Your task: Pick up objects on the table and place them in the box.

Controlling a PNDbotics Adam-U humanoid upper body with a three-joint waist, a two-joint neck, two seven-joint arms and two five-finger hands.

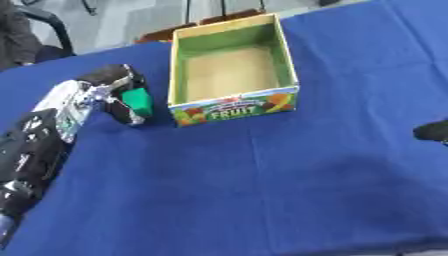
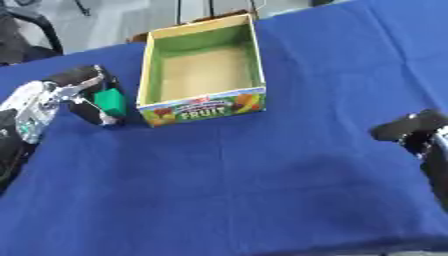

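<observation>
A small green block (image 1: 136,101) sits in the left part of the frame, a little above the middle, caught between the curled fingers of the robot's left hand (image 1: 112,92). The hand closes around it from above and from the side, but the green top and front faces show. Block and hand are just to the left of the box (image 1: 233,102), close to its near left corner but not over its rim. Whether the block is lifted off the cloth or resting on it cannot be told from here.

The left arm (image 1: 39,145) runs down from the hand toward the lower left corner, silver near the wrist and black further back.

The box stands in the upper middle of the frame, open on top, with green inner walls and a plain tan floor. Nothing can be seen inside it. Its near wall carries a colourful fruit print with the word FRUIT.

Everything rests on a blue tablecloth (image 1: 262,190) that fills most of the frame.

At the right edge, around mid-height, the dark right hand (image 2: 411,127) just pokes in, well apart from the box; its fingers cannot be made out.
</observation>
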